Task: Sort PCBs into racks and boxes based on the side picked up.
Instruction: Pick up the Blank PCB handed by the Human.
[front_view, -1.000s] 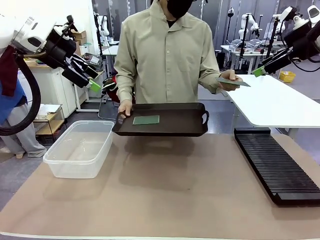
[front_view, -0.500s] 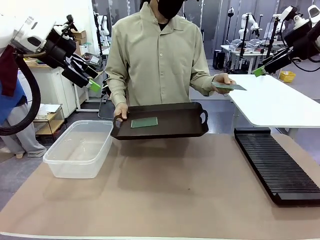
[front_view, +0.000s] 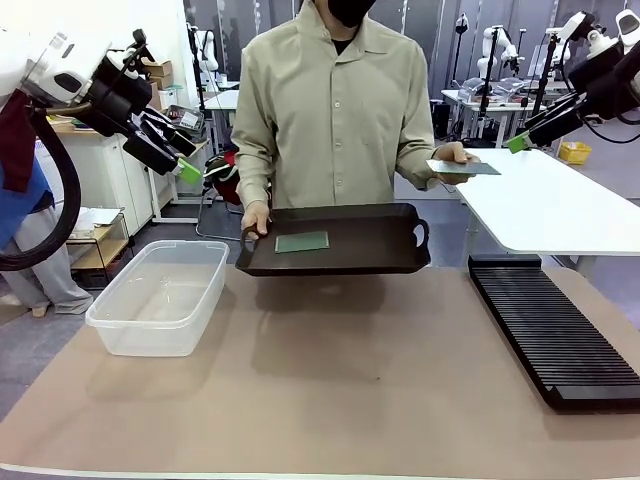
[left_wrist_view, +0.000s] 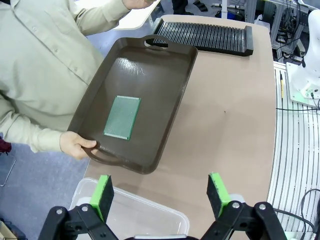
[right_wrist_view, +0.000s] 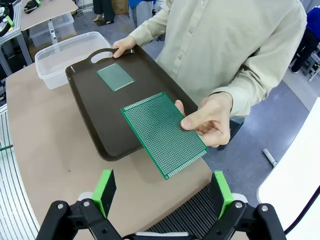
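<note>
PCB (right_wrist_view: 162, 132) in hand (right_wrist_view: 210, 120), ahead of right pincer (right_wrist_view: 162, 187)

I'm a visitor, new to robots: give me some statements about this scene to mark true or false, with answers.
1. A green board lies on the dark tray. True.
2. The person holds a second board. True.
3. The clear tub contains a board. False: the tub holds no board.
4. The tray rests on the table. False: the person holds it up above the table.
5. The robot's right hand grips a board. False: the right hand is open, holding nothing.
</note>
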